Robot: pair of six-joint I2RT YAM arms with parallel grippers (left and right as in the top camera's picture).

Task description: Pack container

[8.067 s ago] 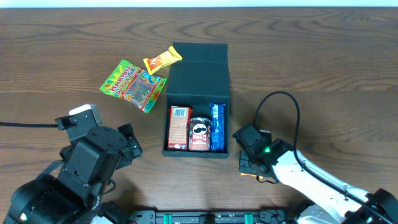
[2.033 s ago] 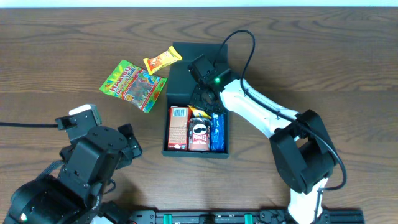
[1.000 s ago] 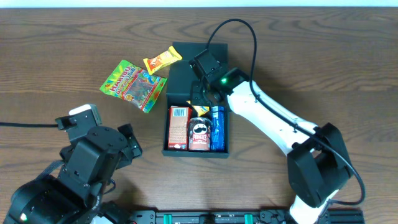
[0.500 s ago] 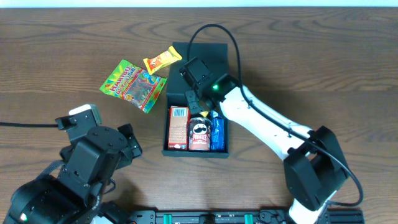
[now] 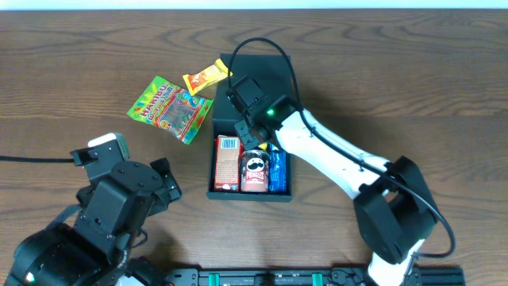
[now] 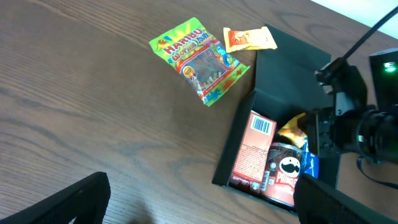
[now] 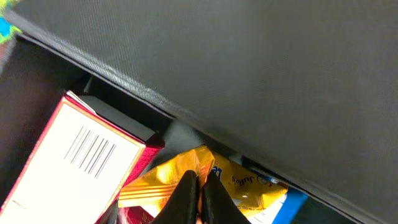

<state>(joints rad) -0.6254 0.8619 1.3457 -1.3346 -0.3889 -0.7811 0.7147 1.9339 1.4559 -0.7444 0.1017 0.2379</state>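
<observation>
Entry: right end effector (image 7: 199,186), clenched on the yellow packet (image 7: 171,183). Box (image 5: 250,196) lies open directly beneath it, with the carton (image 7: 81,162) to the left of its tips and the can (image 5: 255,171) just ahead. Handling: seat the packet in the rear gap, then let go and lift straight up.

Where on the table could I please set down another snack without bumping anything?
The table is bare right of the container, beyond the right arm, left of the Haribo bag, and in front of the container. Crowded: inside the container, where the right gripper pinches a yellow packet, and left of its lid, by the orange packet.
</observation>
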